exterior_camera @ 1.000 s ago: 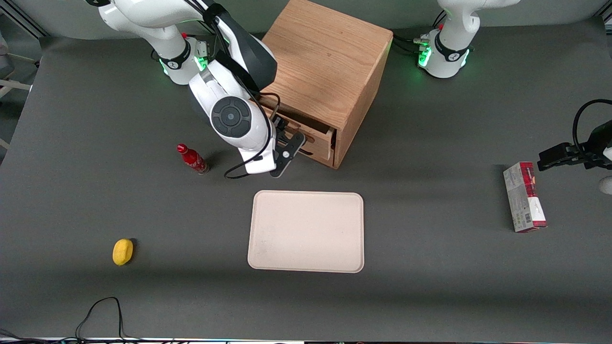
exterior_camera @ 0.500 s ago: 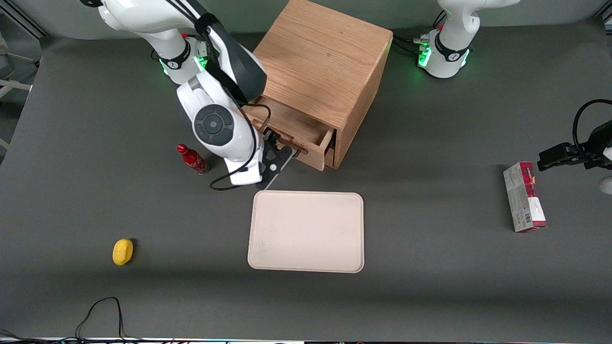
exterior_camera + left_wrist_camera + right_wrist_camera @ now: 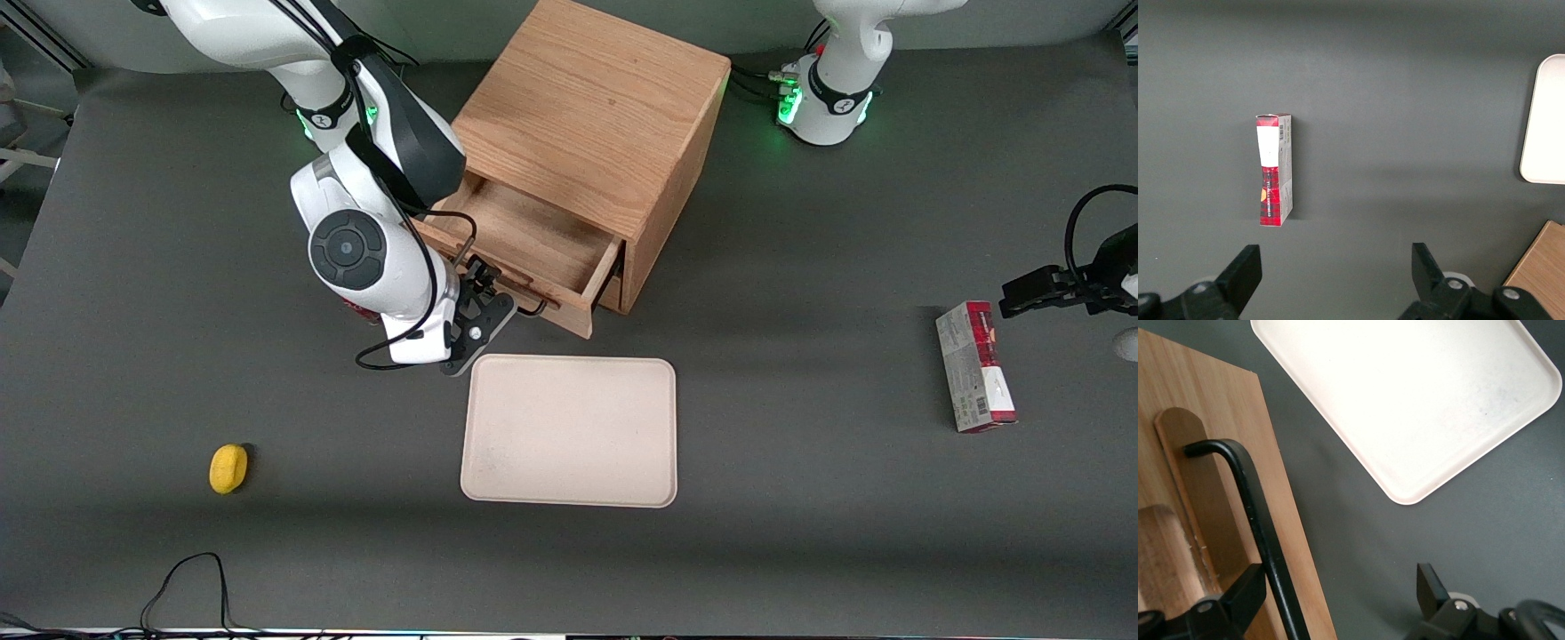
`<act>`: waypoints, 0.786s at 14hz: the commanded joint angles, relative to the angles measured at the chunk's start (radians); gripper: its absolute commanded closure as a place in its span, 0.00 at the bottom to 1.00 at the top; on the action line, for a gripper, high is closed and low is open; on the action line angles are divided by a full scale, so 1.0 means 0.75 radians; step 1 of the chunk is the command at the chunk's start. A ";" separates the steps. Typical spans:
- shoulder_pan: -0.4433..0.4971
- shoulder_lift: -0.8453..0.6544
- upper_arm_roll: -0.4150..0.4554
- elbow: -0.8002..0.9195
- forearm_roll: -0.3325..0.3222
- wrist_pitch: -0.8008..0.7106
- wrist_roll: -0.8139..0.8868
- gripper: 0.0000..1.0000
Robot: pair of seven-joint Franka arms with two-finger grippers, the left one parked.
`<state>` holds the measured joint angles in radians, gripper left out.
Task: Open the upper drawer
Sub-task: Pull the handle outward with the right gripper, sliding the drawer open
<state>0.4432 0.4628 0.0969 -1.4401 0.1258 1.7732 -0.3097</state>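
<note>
Since a second ago the upper drawer [image 3: 524, 244] has slid much farther out of the wooden cabinet [image 3: 596, 124], heading toward about 7 o'clock in the front view, and the gripper [image 3: 487, 298] has travelled with it the same way. That drawer now stands wide open, its bare wooden floor showing. At its front, the gripper's fingers are spread well apart, with the black bar handle [image 3: 1258, 520] passing between them, close against one finger [image 3: 1238, 600] and clear of the other. A cream tray [image 3: 569, 431] lies flat at 6 o'clock from the drawer, near its front corner but not touching. A small yellow object [image 3: 228, 468] sits at about 8 o'clock from the tray, well apart. A red and white box [image 3: 975, 366] lies toward the parked arm's end of the table.
</note>
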 commanded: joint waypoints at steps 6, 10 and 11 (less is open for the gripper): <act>-0.061 0.052 0.004 0.081 -0.018 0.023 0.000 0.00; -0.067 0.070 0.004 0.100 -0.016 0.021 -0.043 0.00; -0.067 0.070 0.004 0.122 -0.016 0.021 -0.039 0.00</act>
<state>0.3925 0.4930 0.0953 -1.4049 0.1245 1.7916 -0.3250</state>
